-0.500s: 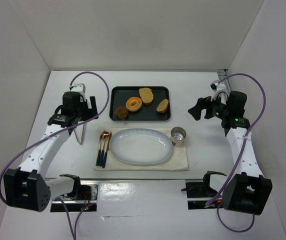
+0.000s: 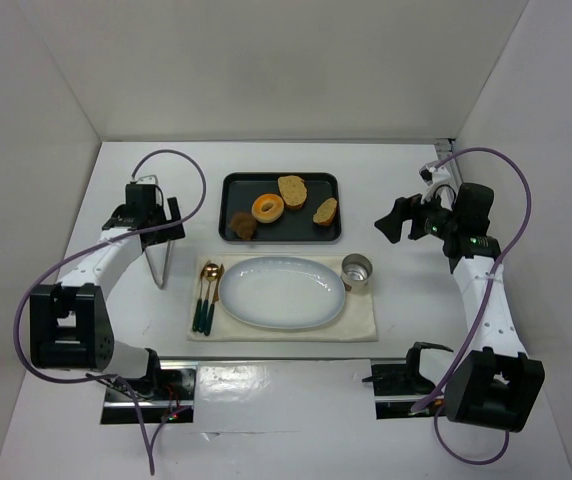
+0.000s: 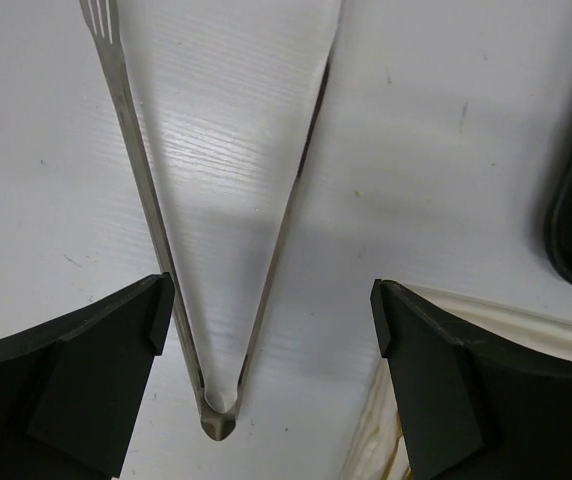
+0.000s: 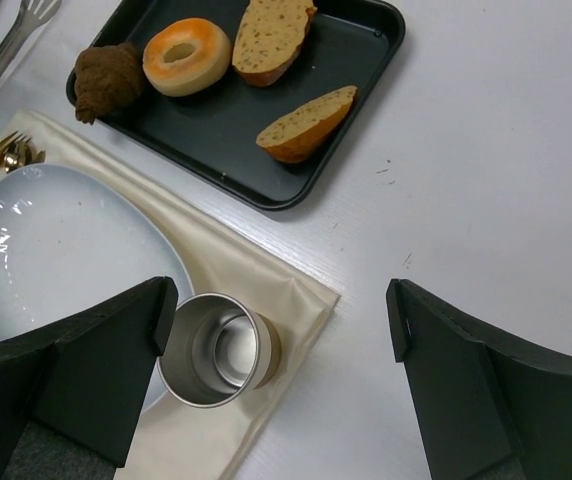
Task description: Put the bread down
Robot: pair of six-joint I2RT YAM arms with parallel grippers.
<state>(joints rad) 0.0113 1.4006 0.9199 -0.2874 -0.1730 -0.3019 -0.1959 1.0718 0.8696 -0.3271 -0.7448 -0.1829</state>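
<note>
The bread [image 2: 243,227] is a small dark brown lumpy pastry at the near left corner of the black tray [image 2: 318,236]; the right wrist view shows the bread [image 4: 106,78] there too. Metal tongs [image 2: 163,265] lie on the table left of the tray. My left gripper [image 2: 152,222] hovers open above them. In the left wrist view the tongs [image 3: 216,410] point their hinge between the fingers [image 3: 86,385] without touching, left gripper [image 3: 271,335] empty. My right gripper [image 2: 396,218] is open and empty right of the tray, right gripper [image 4: 276,330] above the cup.
The tray [image 4: 216,135] also holds an orange-glazed doughnut [image 2: 268,207] and two tan bread slices [image 2: 292,190] [image 2: 325,211]. On a beige placemat [image 2: 361,322] sit a white oval plate [image 2: 282,292], a steel cup [image 2: 356,271] and a gold spoon and fork [image 2: 206,295].
My left arm has folded back and its wrist has shifted slightly left over the tongs, jaws still wide. The right arm and everything on the table are unchanged.
</note>
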